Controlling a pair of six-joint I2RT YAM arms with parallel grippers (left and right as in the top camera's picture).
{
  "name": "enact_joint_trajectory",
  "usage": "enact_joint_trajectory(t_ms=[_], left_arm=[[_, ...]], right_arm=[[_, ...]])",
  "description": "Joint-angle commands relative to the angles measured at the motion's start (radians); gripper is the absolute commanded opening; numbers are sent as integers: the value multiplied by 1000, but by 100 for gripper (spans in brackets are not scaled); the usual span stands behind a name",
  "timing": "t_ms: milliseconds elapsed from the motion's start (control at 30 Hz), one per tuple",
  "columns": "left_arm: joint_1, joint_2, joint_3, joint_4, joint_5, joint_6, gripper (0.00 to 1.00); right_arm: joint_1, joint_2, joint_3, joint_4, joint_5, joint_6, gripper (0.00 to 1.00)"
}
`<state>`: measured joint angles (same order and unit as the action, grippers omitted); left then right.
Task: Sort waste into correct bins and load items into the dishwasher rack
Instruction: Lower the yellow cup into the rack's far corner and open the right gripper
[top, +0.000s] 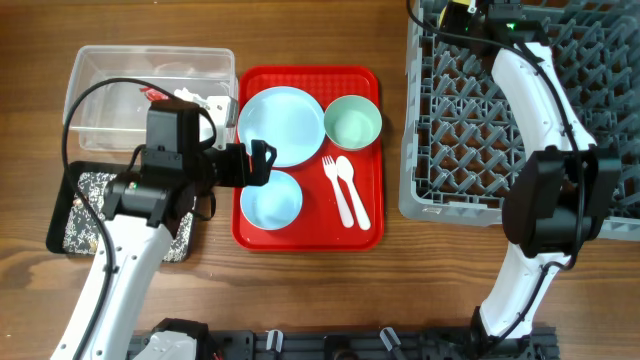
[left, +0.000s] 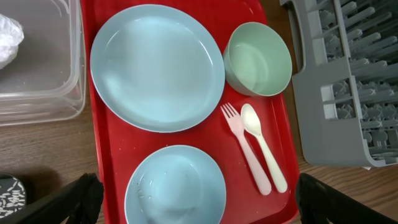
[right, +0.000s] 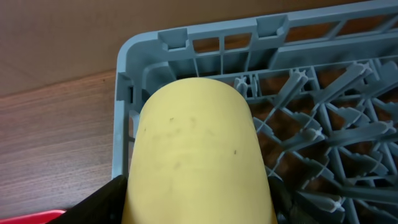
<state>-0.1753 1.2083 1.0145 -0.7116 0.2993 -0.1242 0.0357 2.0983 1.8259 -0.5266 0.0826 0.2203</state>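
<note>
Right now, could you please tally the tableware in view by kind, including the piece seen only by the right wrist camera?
Plate: 1
Bowls: 2
Fork: 1
Spoon: 1
Cup: 1, yellow
Total: 6

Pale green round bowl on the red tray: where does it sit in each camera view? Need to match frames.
Overhead: pale green round bowl in the top right corner of the flat red tray.
Left wrist: upper right of centre, on the tray.
Right wrist: not in it; a yellow cup fills the view.
Shared landmark: the grey pegged plastic rack, in all three.
</note>
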Motion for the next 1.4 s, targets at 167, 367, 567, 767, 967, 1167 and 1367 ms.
enact_joint_trajectory(t_ms=[167,367,567,767,967,1167,1367], left_arm=[[-4,6,13,12,-13,20,100],[-4,6,13,23,-13,20,100],[-4,6,13,23,-13,20,100],[-4,6,13,23,-13,20,100],[-4,6,13,23,-13,20,100],[-4,6,13,23,-13,20,100],[-21,6,13,-3,-13,20,100]], right_arm=[[3,52,29,1,-35,19,49],[3,52,29,1,-36,18,84],[5,35,29,-19,-39,42,100],[6,-37,29,-43,-40,53,100],[10,-230,29,-173,-101,60,100],[69,-451,29,-325,-130,60,100],[151,-540,29,-507,-136,59,99]])
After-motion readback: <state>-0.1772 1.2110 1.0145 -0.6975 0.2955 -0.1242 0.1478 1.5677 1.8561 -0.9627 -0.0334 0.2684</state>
